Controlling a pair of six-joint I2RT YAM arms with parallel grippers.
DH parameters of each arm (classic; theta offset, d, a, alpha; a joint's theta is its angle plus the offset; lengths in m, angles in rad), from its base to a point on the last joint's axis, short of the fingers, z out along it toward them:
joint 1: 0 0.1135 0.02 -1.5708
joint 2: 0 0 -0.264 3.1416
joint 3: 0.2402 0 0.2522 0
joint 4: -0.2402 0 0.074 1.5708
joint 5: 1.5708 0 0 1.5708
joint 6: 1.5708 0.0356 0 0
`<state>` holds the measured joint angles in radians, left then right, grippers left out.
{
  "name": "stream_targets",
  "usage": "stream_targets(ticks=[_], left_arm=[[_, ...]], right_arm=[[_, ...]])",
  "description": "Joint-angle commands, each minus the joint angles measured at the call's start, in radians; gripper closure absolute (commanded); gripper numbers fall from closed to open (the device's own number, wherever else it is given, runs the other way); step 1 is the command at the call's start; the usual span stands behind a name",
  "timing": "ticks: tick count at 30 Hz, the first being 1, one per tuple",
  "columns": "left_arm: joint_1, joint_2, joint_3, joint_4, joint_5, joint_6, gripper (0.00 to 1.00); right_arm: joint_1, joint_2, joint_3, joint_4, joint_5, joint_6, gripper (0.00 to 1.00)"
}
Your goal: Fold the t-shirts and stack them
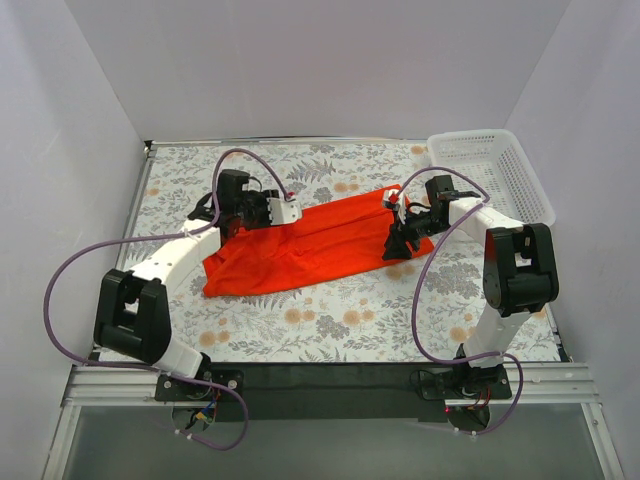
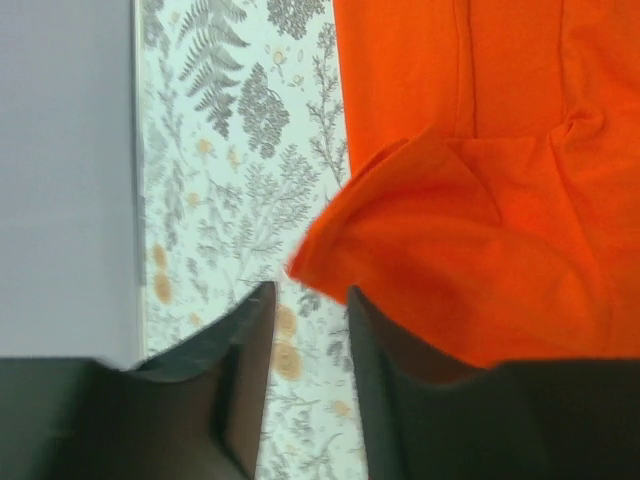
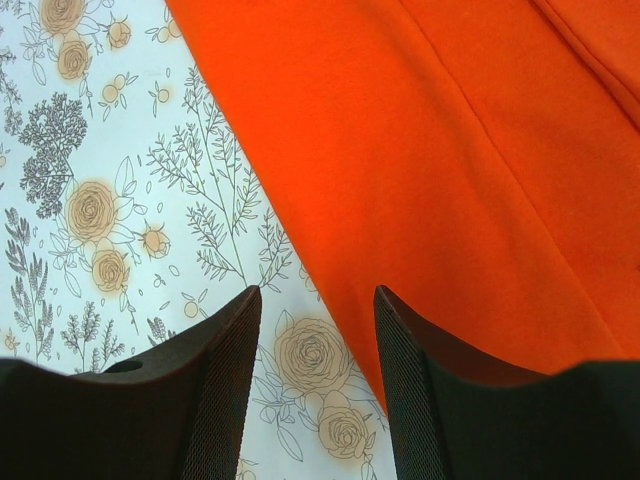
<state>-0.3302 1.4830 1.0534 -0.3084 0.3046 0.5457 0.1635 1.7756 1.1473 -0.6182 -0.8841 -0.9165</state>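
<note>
One bright orange-red t-shirt [image 1: 305, 245] lies folded in a long band across the middle of the floral table. My left gripper [image 1: 262, 213] is at its far left end, open and empty, with a raised fold of the shirt [image 2: 470, 250] just beyond its right finger. My right gripper [image 1: 403, 240] is at the shirt's right end, open and empty; the shirt's edge [image 3: 450, 160] runs between its fingers, and bare tablecloth shows between the jaws.
A white mesh plastic basket [image 1: 492, 170] stands at the far right corner, beside the right arm. White walls close the table on the left, back and right. The floral tablecloth [image 1: 330, 320] runs to the near edge.
</note>
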Motion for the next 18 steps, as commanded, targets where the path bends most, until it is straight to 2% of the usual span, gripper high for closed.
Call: stream_targets(ticks=[1,2,6,7,8,9,10,11,12,13,18], left_arm=[[-0.010,0.010,-0.020,0.048,-0.030,-0.107,0.63],[-0.019,0.000,-0.018,0.063,-0.057,-0.137,0.37],[-0.021,-0.104,0.003,0.138,-0.205,-0.382,0.34],[-0.023,-0.124,0.007,0.146,-0.290,-0.514,0.32],[-0.021,-0.141,0.011,0.144,-0.341,-0.621,0.28],[-0.021,-0.162,0.016,0.120,-0.395,-0.723,0.16],[-0.020,-0.196,0.019,0.094,-0.485,-0.953,0.10],[-0.010,-0.214,0.026,0.053,-0.507,-1.037,0.07],[-0.006,-0.231,0.025,-0.060,-0.499,-1.096,0.07],[-0.001,-0.263,0.020,-0.107,-0.483,-1.151,0.08],[0.020,-0.371,-0.090,-0.227,-0.371,-1.406,0.11]], right_arm=[[0.001,-0.016,0.002,0.011,0.004,0.008,0.52],[0.001,-0.021,0.003,0.012,0.008,0.008,0.52],[0.001,-0.042,0.006,0.012,0.025,0.011,0.52],[0.001,-0.047,0.008,0.012,0.027,0.013,0.52],[0.002,-0.048,0.009,0.012,0.031,0.016,0.52],[0.007,-0.051,0.014,0.011,0.039,0.018,0.52],[0.024,-0.054,0.011,0.011,0.043,0.018,0.52],[0.037,-0.056,0.011,0.009,0.050,0.018,0.52],[0.054,-0.056,0.009,0.006,0.072,0.018,0.52],[0.098,-0.053,0.014,0.006,0.088,0.033,0.52],[0.230,-0.027,0.066,0.011,0.093,0.128,0.53]])
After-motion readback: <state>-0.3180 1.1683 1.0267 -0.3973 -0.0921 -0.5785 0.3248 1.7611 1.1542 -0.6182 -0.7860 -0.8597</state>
